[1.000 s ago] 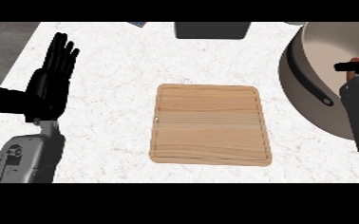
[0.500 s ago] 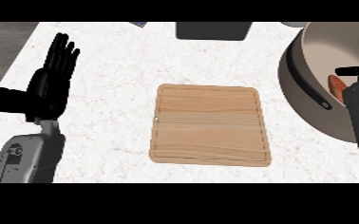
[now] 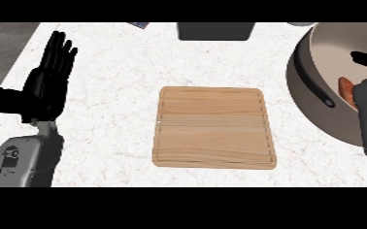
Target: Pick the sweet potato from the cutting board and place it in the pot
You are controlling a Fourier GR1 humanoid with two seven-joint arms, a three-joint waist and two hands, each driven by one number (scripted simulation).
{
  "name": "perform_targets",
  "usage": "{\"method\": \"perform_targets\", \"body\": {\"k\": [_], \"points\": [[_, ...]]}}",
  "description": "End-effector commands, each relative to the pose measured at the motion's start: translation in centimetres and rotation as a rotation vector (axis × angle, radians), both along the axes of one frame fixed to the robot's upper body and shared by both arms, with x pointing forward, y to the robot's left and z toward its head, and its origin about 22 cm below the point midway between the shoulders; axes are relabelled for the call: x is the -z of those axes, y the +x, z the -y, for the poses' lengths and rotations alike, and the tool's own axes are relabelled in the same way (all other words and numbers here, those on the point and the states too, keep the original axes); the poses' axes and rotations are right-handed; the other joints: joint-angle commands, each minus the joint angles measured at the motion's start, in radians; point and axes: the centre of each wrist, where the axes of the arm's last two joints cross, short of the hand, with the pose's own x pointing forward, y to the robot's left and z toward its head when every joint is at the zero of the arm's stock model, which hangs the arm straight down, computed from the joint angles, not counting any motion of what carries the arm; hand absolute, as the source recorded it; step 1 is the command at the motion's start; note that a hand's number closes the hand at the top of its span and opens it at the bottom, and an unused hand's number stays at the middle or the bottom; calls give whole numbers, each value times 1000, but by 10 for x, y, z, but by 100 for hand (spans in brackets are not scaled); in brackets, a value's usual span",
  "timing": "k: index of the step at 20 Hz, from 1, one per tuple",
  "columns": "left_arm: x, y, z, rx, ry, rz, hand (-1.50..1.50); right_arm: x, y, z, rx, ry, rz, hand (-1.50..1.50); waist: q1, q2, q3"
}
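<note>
right hand over pot | sweet potato orange-brown, partly hidden

Cutting board mid-counter. Pot right of board, cut by view's edge; sweet potato inside it. Container behind board. Left hand at left edge.

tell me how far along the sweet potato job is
Done: the cutting board is bare and the sweet potato shows within the pot. In hand: the right robot hand is beside it, release unclear. To do: pull that hand out. The left robot hand rests open.
</note>
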Motion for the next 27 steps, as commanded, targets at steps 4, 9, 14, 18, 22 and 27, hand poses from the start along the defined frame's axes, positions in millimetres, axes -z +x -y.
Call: {"method": "perform_targets", "body": {"k": [4,9,14,18,22,27], "points": [[4,-11,0,-16,1,-13,0,19,-35,6,112,-61,242,-150,-16,-3,9],[15,-8,-11,-32,12,-15,0,19,-70,-9,89,-89,323,-150,-33,-5,7],[7,-7,-7,-23,10,-5,0,43,-126,-18,117,-109,347,-150,-25,0,8],[2,-12,-10,-10,8,-21,0,20,-168,-6,153,-130,345,-150,-14,2,8],[6,-5,-13,-14,-8,-6,0,27,-220,-24,155,-158,351,-150,-15,3,8],[15,-11,10,-26,14,3,0,37,-263,-21,173,-139,331,-150,-14,3,9]]}}
